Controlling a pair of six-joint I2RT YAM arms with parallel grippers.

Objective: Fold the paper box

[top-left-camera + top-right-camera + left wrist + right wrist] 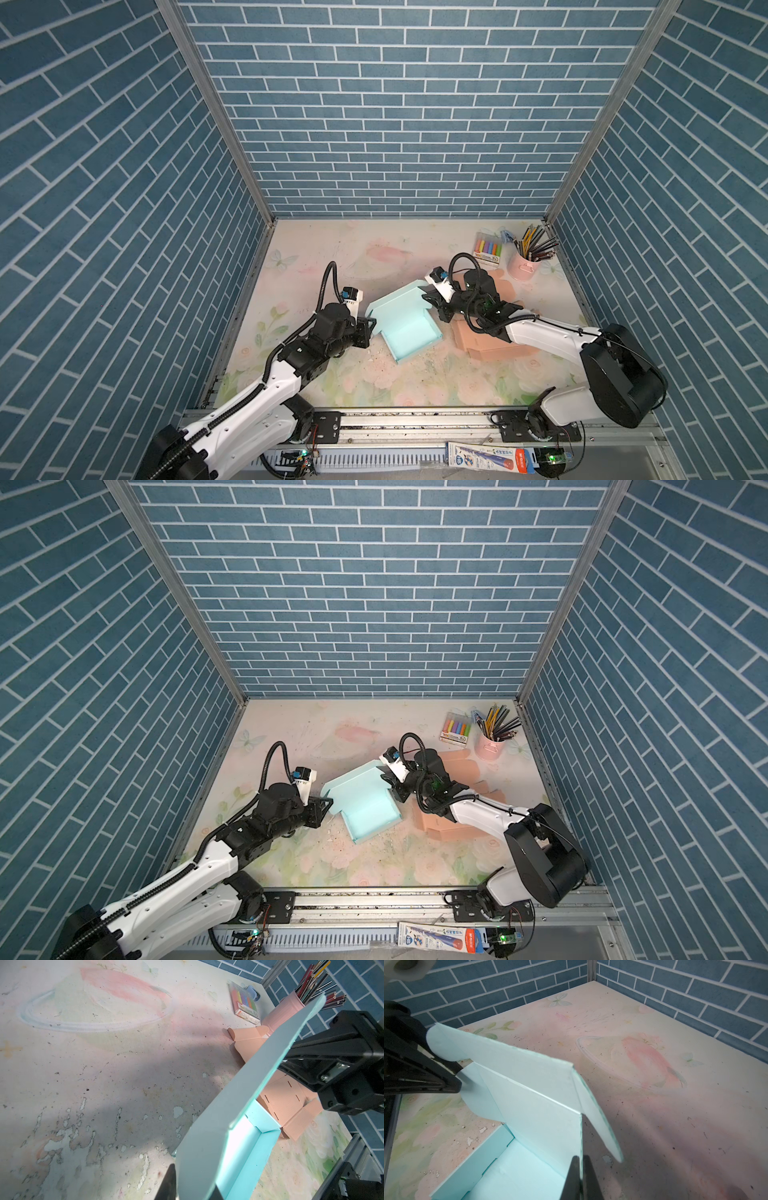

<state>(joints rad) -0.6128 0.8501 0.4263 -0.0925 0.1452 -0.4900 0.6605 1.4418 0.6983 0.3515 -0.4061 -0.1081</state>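
Right now the paper box [409,332] sits near the middle of the worktop [332,257]. Its tray is formed and lies flat, and its lid [397,305] is raised at an angle. The right claw [429,300] is pressed together on the lid's right side flap, at the crease. The left claw [371,325] straddles the opposite ear flap with a narrow gap; I cannot tell whether it is gripping the paper.

The step in hand looks like turning the lid's side flaps inward before closing. To do it well, both claws should bend along the scored lines at an even pace, so the lid does not twist. They should hold near the crease rather than the flap tip, since thin card buckles. Nothing holds the tray, so a hard pull would likely slide it.

Both top views give the layout, with the box between the arms and pink flat blanks [494,345] under the right arm, but they hide the contact. The right wrist view shows its own fingers meeting on the crease and the left claw around the rounded ear. The left wrist view shows the lid edge-on and a tray corner.
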